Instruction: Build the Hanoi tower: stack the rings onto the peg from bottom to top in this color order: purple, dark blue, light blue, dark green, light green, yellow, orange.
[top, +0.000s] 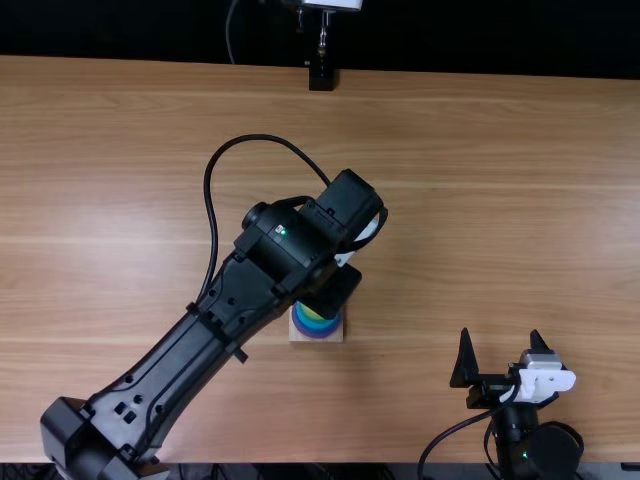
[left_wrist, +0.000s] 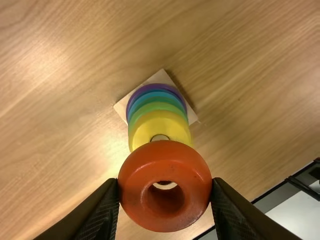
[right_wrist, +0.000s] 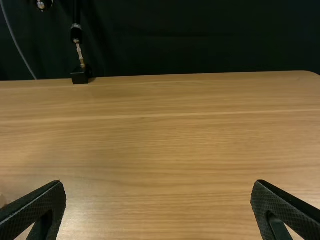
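The orange ring is smooth and glossy, thick, with rounded edges and a round hole, and the jaws of the left gripper hold it by opposite sides, parted by its full width. Their inner faces are black and ribbed. Beyond the ring from the wrist camera stands the stack, round and matt, in four bands of colour that can be made out: purple, blue, green and yellow; whether the blue and green bands are one ring each or more cannot be told. One round pale peg shows in the yellow ring's hole, and one square wooden base lies under the stack. The held ring is raised over the table, overlapping the yellow one in the left wrist view; whether it touches the peg cannot be told. The base sits around the middle, toward the near side of the light brown, streaky-grained wood. At the near right is the right gripper, its two black, textured jaws wide open with nothing between them, well apart from the stack.
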